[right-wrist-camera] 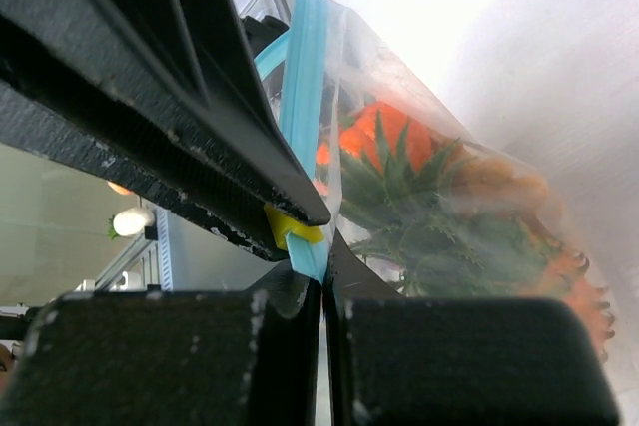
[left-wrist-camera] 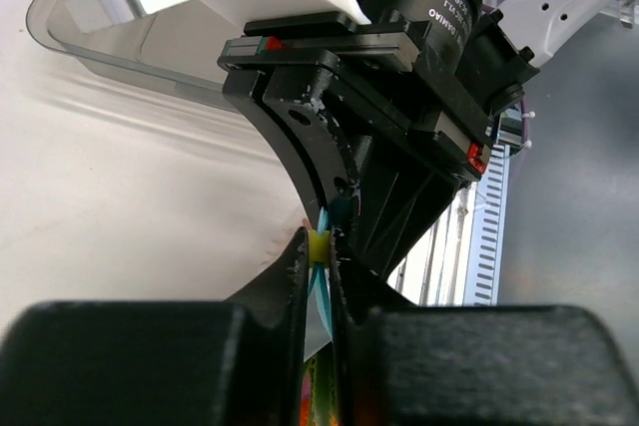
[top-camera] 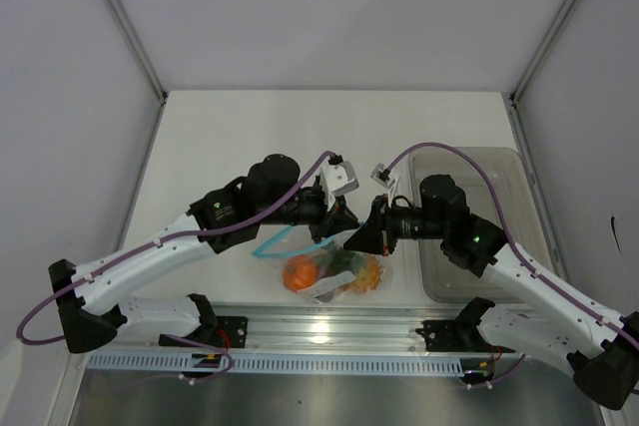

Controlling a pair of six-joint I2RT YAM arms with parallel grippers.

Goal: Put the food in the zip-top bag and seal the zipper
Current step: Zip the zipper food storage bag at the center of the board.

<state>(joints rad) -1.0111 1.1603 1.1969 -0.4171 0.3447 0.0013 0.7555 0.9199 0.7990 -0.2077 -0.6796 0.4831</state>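
The zip-top bag (top-camera: 334, 274) hangs just above the table's near edge, with the food (top-camera: 302, 273) inside it: orange pieces and the pineapple's green crown (right-wrist-camera: 414, 197). The teal zipper (top-camera: 268, 243) runs up and left from the bag. My left gripper (top-camera: 342, 220) is shut on the zipper at a small yellow slider (left-wrist-camera: 318, 245). My right gripper (top-camera: 362, 235) is shut on the teal strip's end (right-wrist-camera: 312, 254), right next to the left fingers (right-wrist-camera: 200, 127). The two grippers nearly touch, tip to tip. The magenta piece does not show clearly.
A grey translucent bin (top-camera: 469, 231) stands at the right, partly under the right arm. An aluminium rail (top-camera: 329, 331) runs along the near edge below the bag. White walls close the back and both sides.
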